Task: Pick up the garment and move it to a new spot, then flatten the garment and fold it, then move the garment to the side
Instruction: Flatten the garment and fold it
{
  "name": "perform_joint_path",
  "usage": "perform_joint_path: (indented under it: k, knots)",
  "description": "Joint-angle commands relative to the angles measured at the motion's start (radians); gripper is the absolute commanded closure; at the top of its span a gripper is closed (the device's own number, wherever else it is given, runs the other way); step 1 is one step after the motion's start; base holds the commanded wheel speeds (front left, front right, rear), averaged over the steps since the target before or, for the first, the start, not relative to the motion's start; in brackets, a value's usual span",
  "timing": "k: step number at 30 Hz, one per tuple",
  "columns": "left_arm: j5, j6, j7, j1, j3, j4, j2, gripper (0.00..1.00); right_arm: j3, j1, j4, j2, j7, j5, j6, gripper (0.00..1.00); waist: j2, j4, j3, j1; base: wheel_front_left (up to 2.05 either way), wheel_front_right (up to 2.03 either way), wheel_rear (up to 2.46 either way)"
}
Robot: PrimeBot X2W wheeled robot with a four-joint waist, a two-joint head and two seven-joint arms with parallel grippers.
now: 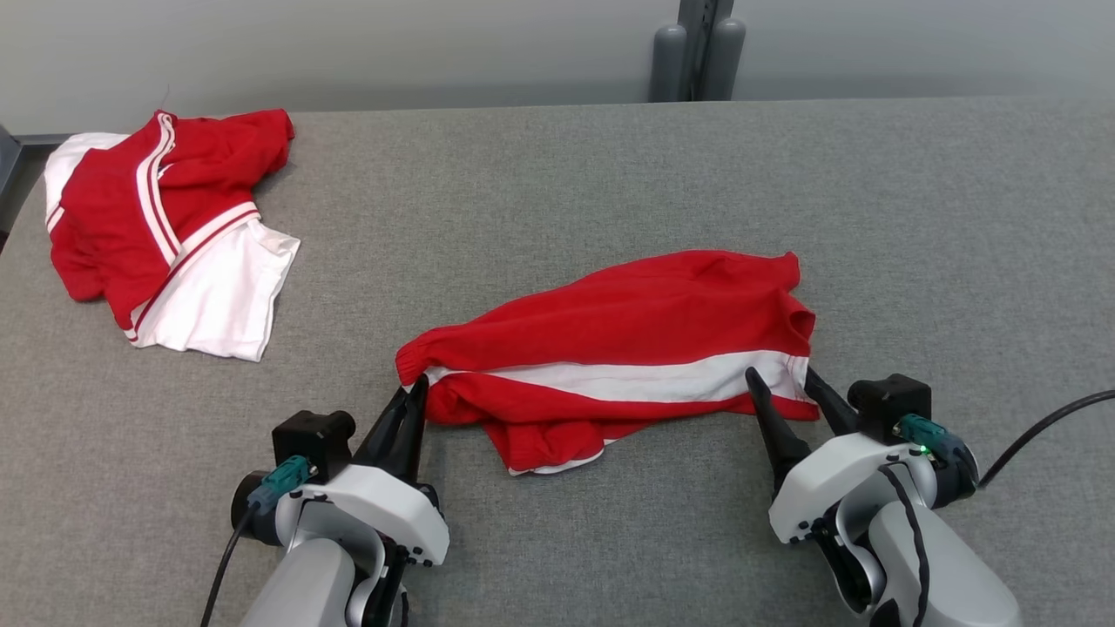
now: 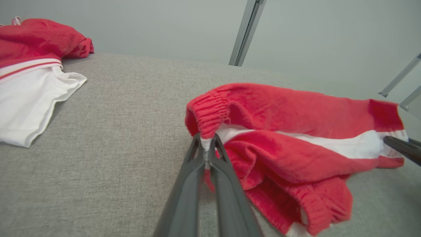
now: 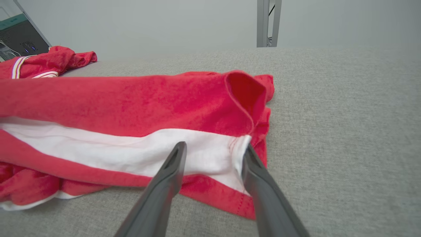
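garment: red knit garment with a white stripe [image 1: 627,322], crumpled on the grey cloth-covered table [image 1: 557,174]
left gripper [image 1: 418,383]: at the garment's left end, fingers pinched together on its ribbed cuff
right gripper [image 1: 780,376]: at the garment's right end, fingers apart, straddling the striped hem
red-and-white top [image 1: 157,226]: well apart, far left of the garment

Left claw [image 1: 416,387] pinched closed, right claw [image 1: 780,376] spread apart, both pointing forward
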Motion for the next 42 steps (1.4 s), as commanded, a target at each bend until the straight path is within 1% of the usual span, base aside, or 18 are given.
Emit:
perform_joint_path:
  k: [1, 3, 4, 5, 7, 15, 19, 21, 23, 24, 25, 32, 33, 35, 37, 40, 41, 42]
  knots:
    - [-0.001, 0.002, -0.005, -0.010, 0.006, -0.003, 0.004, 1.00, 0.005, 0.011, -0.009, -0.005, -0.005, 0.009, 0.000, 0.24, 0.0000, -0.001, 0.000, 0.0000, 0.00, 0.00, 0.00]
    - [0.000, 0.001, -0.004, -0.011, 0.007, -0.004, 0.004, 1.00, 0.012, 0.014, -0.010, -0.006, -0.005, 0.014, 0.000, 0.33, 0.0000, -0.003, 0.001, 0.0000, 0.00, 0.00, 0.00]
    - [0.001, 0.000, -0.005, -0.011, 0.007, -0.003, 0.004, 1.00, 0.015, 0.010, -0.003, -0.006, -0.005, 0.004, 0.000, 0.36, 0.0000, -0.003, 0.001, 0.0000, 0.00, 0.00, 0.00]
    - [0.001, -0.001, -0.004, -0.012, 0.006, -0.003, 0.004, 1.00, 0.015, 0.004, 0.003, -0.007, -0.005, -0.009, 0.000, 0.42, 0.0000, -0.002, 0.002, 0.0000, 0.00, 0.00, 0.00]
    - [0.000, -0.002, -0.004, -0.016, 0.004, -0.003, 0.004, 1.00, 0.019, -0.006, 0.008, -0.007, -0.005, -0.021, 0.000, 0.49, 0.0000, 0.001, 0.003, 0.0000, 0.00, 0.00, 0.00]
    - [-0.004, -0.001, -0.005, -0.018, 0.001, -0.005, 0.004, 1.00, 0.003, -0.026, 0.027, -0.006, -0.005, -0.025, 0.000, 0.51, 0.0000, 0.014, 0.006, 0.0000, 0.00, 0.00, 0.00]
    - [-0.007, 0.000, -0.005, -0.018, -0.001, -0.007, 0.004, 1.00, -0.019, -0.039, 0.057, -0.006, -0.005, -0.050, 0.000, 0.57, 0.0000, 0.019, 0.006, 0.0000, 0.00, 0.00, 0.00]
    - [-0.008, -0.001, -0.005, -0.018, -0.003, -0.008, 0.004, 1.00, -0.031, -0.046, 0.069, -0.006, -0.004, -0.057, 0.000, 0.67, 0.0000, 0.022, 0.006, 0.0000, 0.00, 0.00, 0.00]
    - [-0.007, -0.002, -0.005, -0.018, -0.003, -0.010, 0.004, 1.00, -0.042, -0.046, 0.072, -0.006, -0.003, -0.053, 0.000, 0.82, 0.0000, 0.023, 0.005, 0.0000, 0.00, 0.00, 0.00]
    - [-0.008, -0.002, -0.005, -0.018, -0.003, -0.012, 0.004, 1.00, -0.046, -0.044, 0.071, -0.006, -0.003, -0.049, 0.000, 0.98, 0.0000, 0.022, 0.004, 0.0000, 0.00, 0.00, 0.00]
    - [-0.009, -0.003, -0.005, -0.018, -0.002, -0.013, 0.004, 1.00, -0.051, -0.042, 0.069, -0.006, -0.003, -0.044, 0.000, 1.00, 0.0000, 0.022, 0.003, 0.0000, 0.00, 0.00, 0.00]
    - [0.003, -0.011, -0.005, -0.005, 0.010, -0.053, 0.004, 1.00, -0.047, -0.017, 0.008, -0.008, -0.003, 0.007, 0.000, 1.00, 0.0000, 0.006, -0.012, 0.0000, 0.00, 0.00, 0.00]
    - [0.005, -0.021, -0.005, 0.004, 0.019, -0.087, 0.004, 1.00, -0.037, -0.002, -0.048, -0.029, -0.003, 0.044, 0.000, 1.00, 0.0000, 0.001, -0.023, 0.0000, 0.00, 0.00, 0.00]
    - [0.006, -0.028, -0.005, 0.011, 0.025, -0.117, 0.004, 1.00, -0.028, 0.009, -0.089, -0.044, -0.003, 0.074, 0.000, 1.00, 0.0000, -0.002, -0.034, 0.0000, 0.00, 0.00, 0.00]
    - [-0.032, -0.042, -0.004, 0.038, 0.039, -0.173, 0.004, 1.00, 0.002, 0.036, -0.171, -0.083, -0.003, 0.134, 0.000, 1.00, 0.0000, -0.011, -0.063, 0.0000, 0.00, 0.00, 0.00]
    - [-0.069, -0.053, -0.003, 0.055, 0.041, -0.211, 0.004, 1.00, 0.022, 0.062, -0.248, -0.111, 0.014, 0.197, 0.000, 1.00, 0.0000, -0.016, -0.089, 0.0000, 0.00, 0.00, 0.00]
    - [-0.076, -0.057, -0.003, 0.061, 0.038, -0.222, 0.004, 1.00, 0.026, 0.075, -0.282, -0.117, 0.028, 0.232, 0.000, 1.00, 0.0000, -0.018, -0.098, 0.0000, 0.00, 0.00, 0.00]
    - [-0.094, -0.061, -0.002, 0.070, 0.031, -0.244, 0.009, 1.00, 0.028, 0.104, -0.353, -0.139, 0.060, 0.301, 0.000, 1.00, 0.0000, -0.021, -0.118, 0.0000, 0.00, 0.00, 0.00]
